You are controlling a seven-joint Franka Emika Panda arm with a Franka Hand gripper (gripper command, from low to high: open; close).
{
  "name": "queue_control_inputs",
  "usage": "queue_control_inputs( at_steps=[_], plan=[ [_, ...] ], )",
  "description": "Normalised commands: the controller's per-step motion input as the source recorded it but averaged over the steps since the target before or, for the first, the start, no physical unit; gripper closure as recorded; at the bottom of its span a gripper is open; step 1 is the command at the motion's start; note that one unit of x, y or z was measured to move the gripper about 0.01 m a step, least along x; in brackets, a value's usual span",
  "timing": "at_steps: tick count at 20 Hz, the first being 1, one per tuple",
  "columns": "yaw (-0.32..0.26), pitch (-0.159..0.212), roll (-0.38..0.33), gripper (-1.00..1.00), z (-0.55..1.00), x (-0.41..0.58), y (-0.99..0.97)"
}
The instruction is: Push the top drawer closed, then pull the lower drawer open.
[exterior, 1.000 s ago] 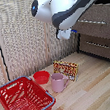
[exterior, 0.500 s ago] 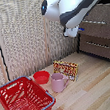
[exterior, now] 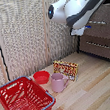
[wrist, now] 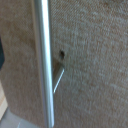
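Exterior view: pincer (exterior: 79,31) at top drawer (exterior: 102,18), above lower drawer (exterior: 100,46).

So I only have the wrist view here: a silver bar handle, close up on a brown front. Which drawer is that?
Observer: Probably the top drawer. In the exterior view the arm's end is level with it, above the lower drawer.
Operator: Is the lower bar free?
Observer: Yes, the lower drawer's handle shows in full, with nothing touching it.
Operator: Anything else nearby?
Observer: A red basket, red bowl, pink mug and printed box sit on the wooden surface, toward the exterior view's left.
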Motion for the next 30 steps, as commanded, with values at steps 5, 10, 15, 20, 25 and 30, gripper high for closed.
queue_control_inputs(
  at_steps=[5, 10, 15, 20, 25, 30],
  plan=[
    [0.042, 0.004, -0.111, 1.00, -0.03, 0.075, -0.24],
    [0.002, 0.009, -0.103, 1.00, 0.00, 0.000, -0.08],
    [0.000, 0.000, -0.123, 1.00, 0.03, -0.035, -0.01],
    [0.036, 0.000, -0.133, 1.00, 0.18, -0.098, -0.34],
    [0.047, -0.009, -0.089, 1.00, 0.29, -0.135, -0.71],
    [0.043, -0.005, -0.077, 1.00, 0.37, -0.139, -0.81]
  ],
)
